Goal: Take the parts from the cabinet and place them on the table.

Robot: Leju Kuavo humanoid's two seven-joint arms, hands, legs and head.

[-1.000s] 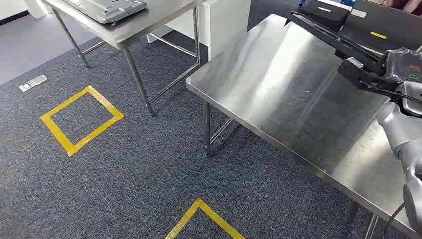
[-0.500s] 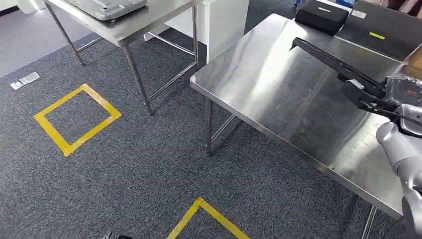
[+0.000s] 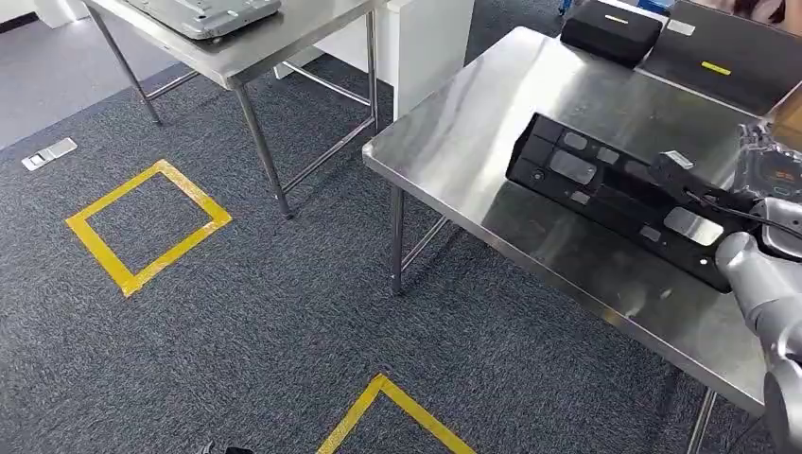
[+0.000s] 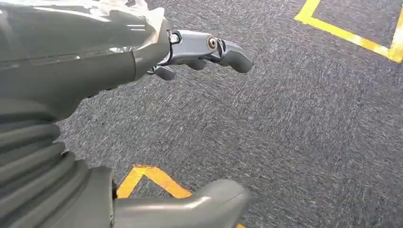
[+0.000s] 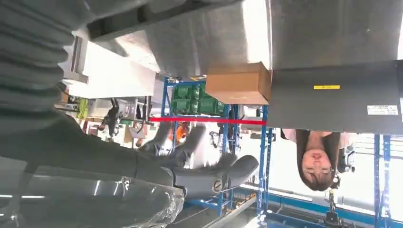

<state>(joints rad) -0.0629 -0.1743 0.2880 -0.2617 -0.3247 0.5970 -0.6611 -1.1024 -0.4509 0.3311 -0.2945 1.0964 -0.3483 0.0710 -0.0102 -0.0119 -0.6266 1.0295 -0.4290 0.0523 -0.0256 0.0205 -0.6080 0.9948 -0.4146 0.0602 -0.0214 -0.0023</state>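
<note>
- Grey carpet [image 3: 284, 312] covered the floor, marked with yellow tape squares [image 3: 147, 222], and a small pale device [image 3: 47, 153] lay on it far to the left.
- Behind the tape stood a steel side table [image 3: 246, 52] carrying a grey tray-like piece [image 3: 203, 14].
- Over that carpet hung my left hand [image 4: 199, 50], holding nothing, its fingers loosely extended and apart.
- Further right stood the steel table [image 3: 473, 123] meant to receive the parts.
- Just above it was the long black part [image 3: 615, 194], tilted and not yet laid flat, angled across the top with its right end near the front edge.
- A black case [image 3: 610, 28] and a dark flat panel [image 3: 728, 57] sat at the table's far end.
- At the part's right end was my right hand [image 3: 686, 180]; whether its fingers gripped the part or only rested by it, I could not tell.
- A cardboard box [image 5: 237, 83], blue racks [image 5: 261, 156] and a person [image 5: 318, 152] showed beyond the table in the right wrist view.
- My judgement: pulling the hand back while a finger caught the part could drag it toward the near edge and tip it off.
</note>
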